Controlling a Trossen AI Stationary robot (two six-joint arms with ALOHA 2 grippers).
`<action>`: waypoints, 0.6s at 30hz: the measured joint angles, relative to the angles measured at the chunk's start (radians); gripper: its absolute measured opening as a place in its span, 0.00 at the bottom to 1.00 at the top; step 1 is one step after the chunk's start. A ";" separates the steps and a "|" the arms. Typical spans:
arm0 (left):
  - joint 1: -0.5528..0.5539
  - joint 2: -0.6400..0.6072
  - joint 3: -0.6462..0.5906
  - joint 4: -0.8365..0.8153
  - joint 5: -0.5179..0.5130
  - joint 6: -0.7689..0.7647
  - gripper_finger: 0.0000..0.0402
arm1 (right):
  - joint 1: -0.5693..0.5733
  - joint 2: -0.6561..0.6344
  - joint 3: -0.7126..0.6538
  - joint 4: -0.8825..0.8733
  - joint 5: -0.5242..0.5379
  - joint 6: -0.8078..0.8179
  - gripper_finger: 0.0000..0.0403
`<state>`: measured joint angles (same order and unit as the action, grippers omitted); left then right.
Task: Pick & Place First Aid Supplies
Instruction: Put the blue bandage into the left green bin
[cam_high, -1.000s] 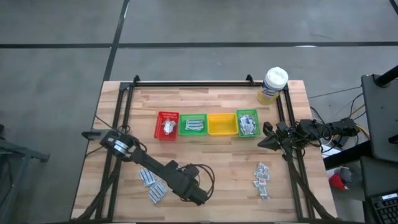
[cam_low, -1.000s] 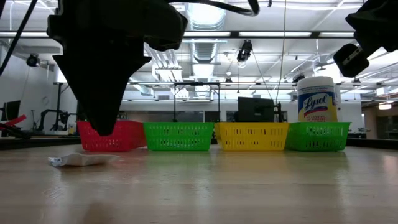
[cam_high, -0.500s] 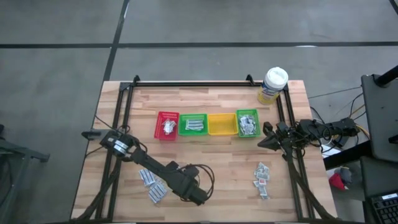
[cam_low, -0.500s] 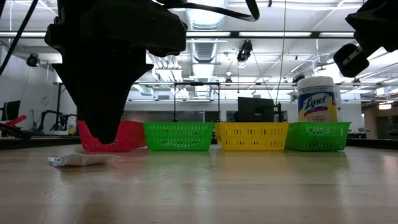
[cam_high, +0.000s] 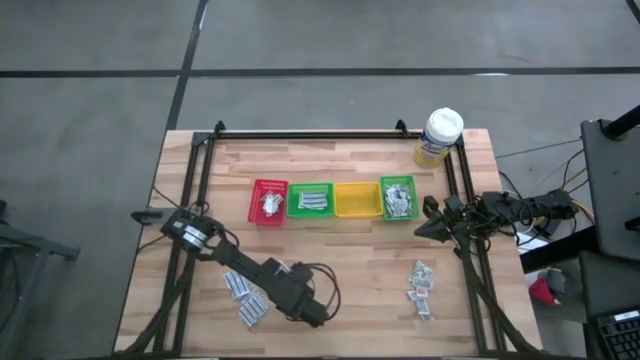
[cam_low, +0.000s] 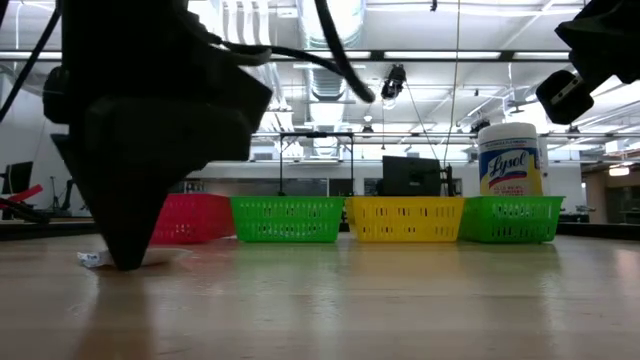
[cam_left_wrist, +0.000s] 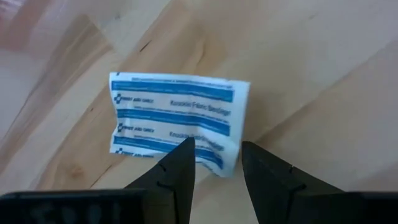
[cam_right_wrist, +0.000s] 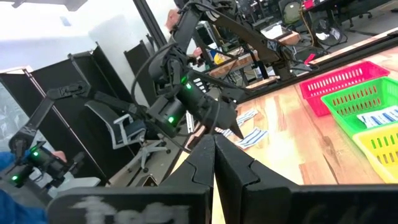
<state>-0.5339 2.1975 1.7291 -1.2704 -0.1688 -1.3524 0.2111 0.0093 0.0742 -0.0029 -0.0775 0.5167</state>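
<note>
A white-blue sachet (cam_left_wrist: 177, 118) lies flat on the bare wood between the bins and the table's front edge; in the low view its ends (cam_low: 96, 258) show on either side of my left gripper (cam_low: 126, 264). That gripper (cam_left_wrist: 216, 152) points down and is open, its fingertips standing over the sachet's edge next to one corner (cam_left_wrist: 225, 163). More sachets lie in a loose pile (cam_high: 243, 298) just to its left. My right gripper (cam_right_wrist: 214, 146) is shut, holds nothing, and waits level at the table's right edge (cam_high: 424, 228). My left gripper comes at the sachet from above, one fingertip (cam_left_wrist: 184, 155) over its printed face and the other (cam_left_wrist: 254, 157) over bare wood beside the corner. The tips are down at table height, but I cannot tell whether they touch the sachet.
A row of bins stands mid-table: red (cam_high: 269, 201), green (cam_high: 311, 199), yellow (cam_high: 357, 199), green (cam_high: 398, 197), some holding sachets. A yellow wipes tub (cam_high: 438, 137) is at the back right. Another sachet pile (cam_high: 420, 288) lies front right.
My left gripper has come down from above the table to table height over the white-blue sachet, drifting a little toward the table's left. Its fingers have stayed equally open. The sachet has not moved.
</note>
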 joint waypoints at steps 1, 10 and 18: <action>0.000 0.000 -0.005 -0.001 0.002 -0.002 0.33 | 0.000 0.000 0.000 0.000 0.000 0.000 0.02; 0.000 -0.001 -0.031 0.012 0.002 -0.005 0.33 | 0.000 0.000 0.000 0.000 0.001 0.000 0.02; 0.001 -0.001 -0.031 0.014 -0.006 -0.005 0.33 | 0.000 0.000 0.000 0.000 0.001 0.000 0.02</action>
<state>-0.5334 2.1963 1.6981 -1.2565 -0.1750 -1.3575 0.2110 0.0093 0.0742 -0.0028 -0.0763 0.5165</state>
